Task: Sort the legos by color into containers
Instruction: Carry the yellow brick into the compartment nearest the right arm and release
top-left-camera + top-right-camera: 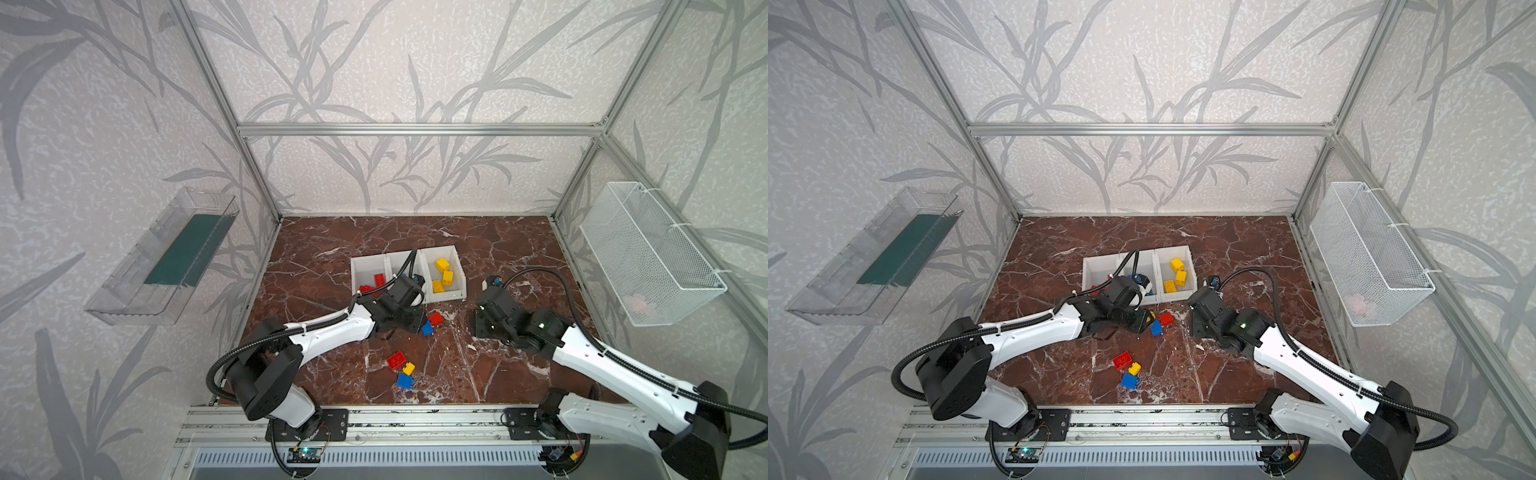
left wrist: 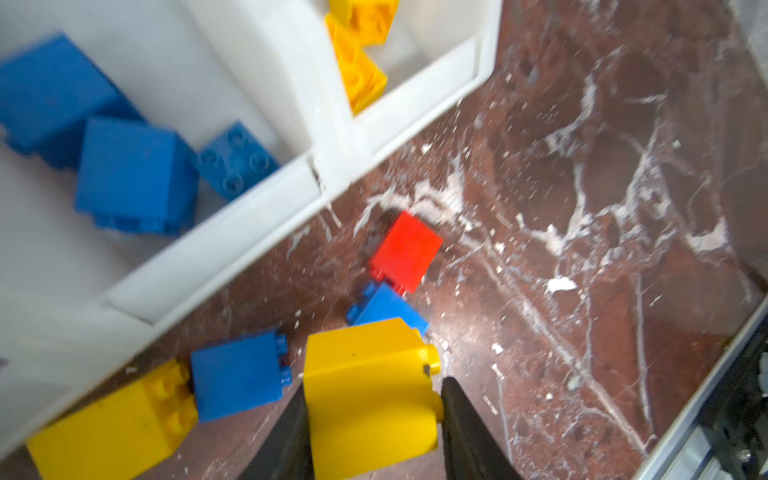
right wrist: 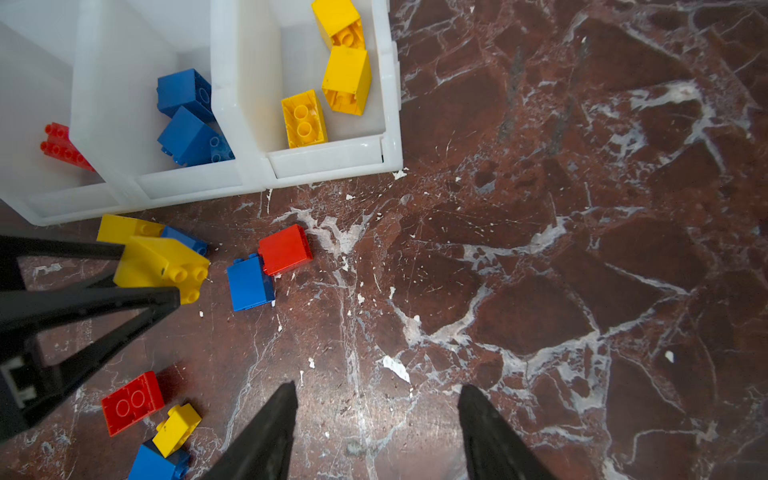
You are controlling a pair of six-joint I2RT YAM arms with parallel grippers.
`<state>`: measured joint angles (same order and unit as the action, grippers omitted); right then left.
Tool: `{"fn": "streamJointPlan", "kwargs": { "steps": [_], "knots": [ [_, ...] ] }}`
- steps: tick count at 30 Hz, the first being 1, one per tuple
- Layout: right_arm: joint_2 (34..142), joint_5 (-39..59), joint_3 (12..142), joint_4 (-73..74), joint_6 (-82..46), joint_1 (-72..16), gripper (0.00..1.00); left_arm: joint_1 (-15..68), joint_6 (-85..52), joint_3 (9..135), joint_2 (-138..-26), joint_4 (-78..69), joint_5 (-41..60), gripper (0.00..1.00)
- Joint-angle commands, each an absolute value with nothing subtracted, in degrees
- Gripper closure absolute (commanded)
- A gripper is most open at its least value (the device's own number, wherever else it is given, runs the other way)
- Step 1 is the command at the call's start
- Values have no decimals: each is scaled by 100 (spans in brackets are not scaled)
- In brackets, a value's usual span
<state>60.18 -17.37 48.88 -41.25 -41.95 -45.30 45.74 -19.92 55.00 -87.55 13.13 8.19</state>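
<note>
My left gripper (image 2: 374, 386) is shut on a yellow lego (image 2: 370, 395) just in front of the white containers; the right wrist view shows this yellow lego (image 3: 162, 262) between black fingers (image 3: 104, 249). Beside it lie another yellow lego (image 2: 112, 424) and a blue one (image 2: 239, 374). A red lego (image 1: 435, 318) and a blue lego (image 1: 427, 328) touch each other nearby. Nearer the front sit a red (image 1: 396, 360), a yellow (image 1: 409, 368) and a blue lego (image 1: 404, 381). The containers hold red (image 3: 62, 145), blue (image 3: 191, 137) and yellow legos (image 3: 345, 79). My right gripper (image 3: 376, 395) is open over bare marble.
The three white containers stand side by side at mid-table, the right one's front wall (image 1: 446, 296) facing me. A wire basket (image 1: 652, 253) hangs on the right wall and a clear tray (image 1: 166, 257) on the left wall. An aluminium rail (image 1: 374, 419) runs along the front.
</note>
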Motion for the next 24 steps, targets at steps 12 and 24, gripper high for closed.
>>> {"fn": "streamJointPlan", "kwargs": {
  "steps": [12,24],
  "knots": [
    [5639,-1643,4620,-4403,-4106,-4456,37,4228,-1137,8711,-11254,1623,1000,62],
    [5612,-1617,4457,-4345,-4090,-4430,37,3925,-1010,9795,-12058,1933,650,44]
  ]
}}
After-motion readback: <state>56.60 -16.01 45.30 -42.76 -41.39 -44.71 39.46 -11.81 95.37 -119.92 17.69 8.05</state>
